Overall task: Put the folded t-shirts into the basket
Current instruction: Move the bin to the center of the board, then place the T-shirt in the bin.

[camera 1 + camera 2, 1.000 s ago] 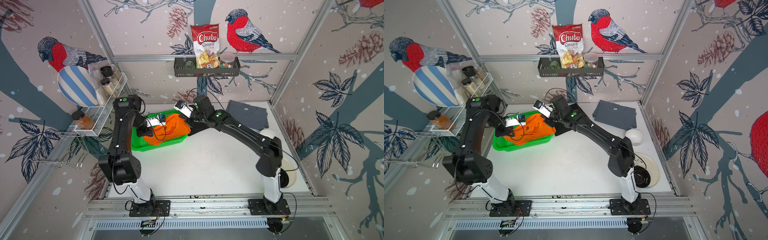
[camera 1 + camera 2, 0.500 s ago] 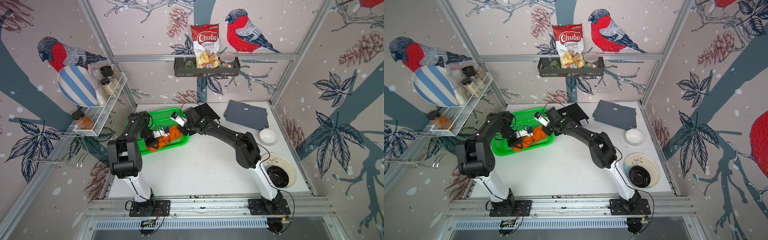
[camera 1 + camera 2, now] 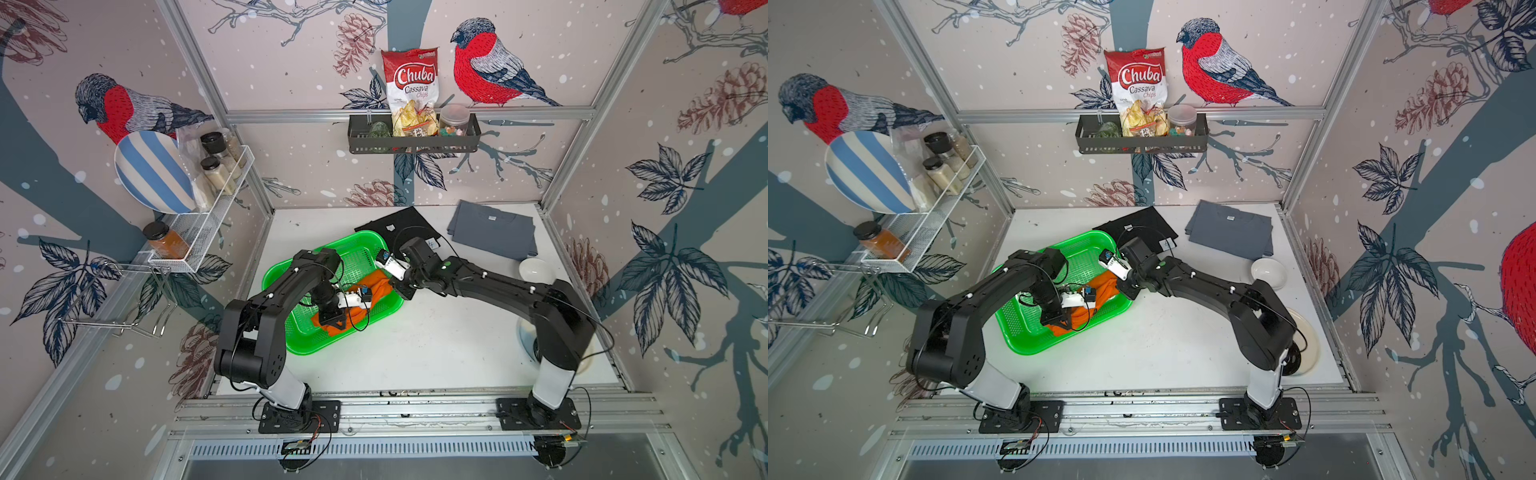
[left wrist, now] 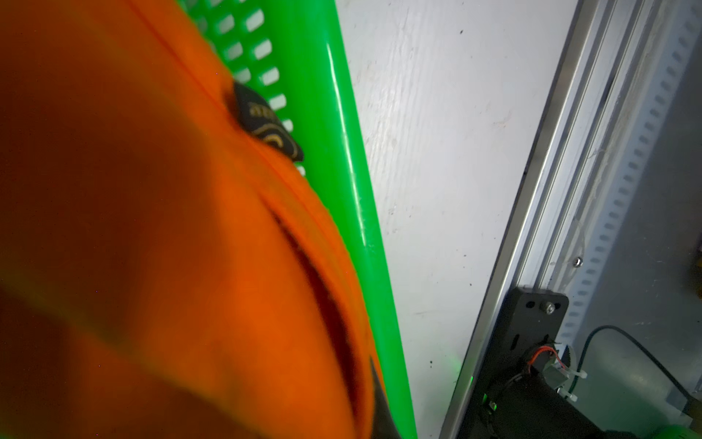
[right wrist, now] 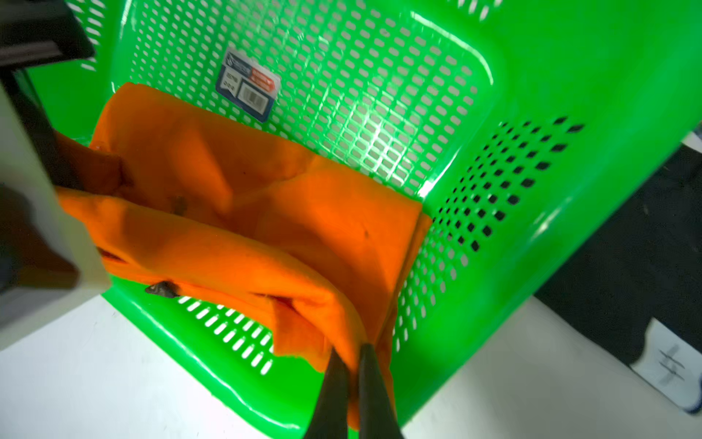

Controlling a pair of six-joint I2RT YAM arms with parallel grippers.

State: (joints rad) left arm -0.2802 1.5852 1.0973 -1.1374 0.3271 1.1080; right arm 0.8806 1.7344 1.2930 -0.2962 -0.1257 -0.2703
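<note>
White desk [image 3: 436, 345] between bird-patterned walls carries the green basket [image 3: 299, 347], and the orange t-shirt [image 5: 266, 213] sags inside it. At the basket's wall the right gripper [image 5: 351, 351] is clamped narrow on one shirt corner. At the opposite end the left gripper [image 3: 332, 324], also closed, seems to pinch cloth, though its wrist view is blurred. Behind the basket the black t-shirt [image 3: 399, 224] and the grey t-shirt [image 3: 494, 232] lie on the desk.

- The chip bag [image 3: 409, 89], standing in the black wall shelf [image 3: 415, 145], reads "Chuba Cassava Chips".
- The sticker [image 5: 247, 85] inside the basket [image 5: 551, 76] bears a barcode; its print is too blurred to read.
</note>
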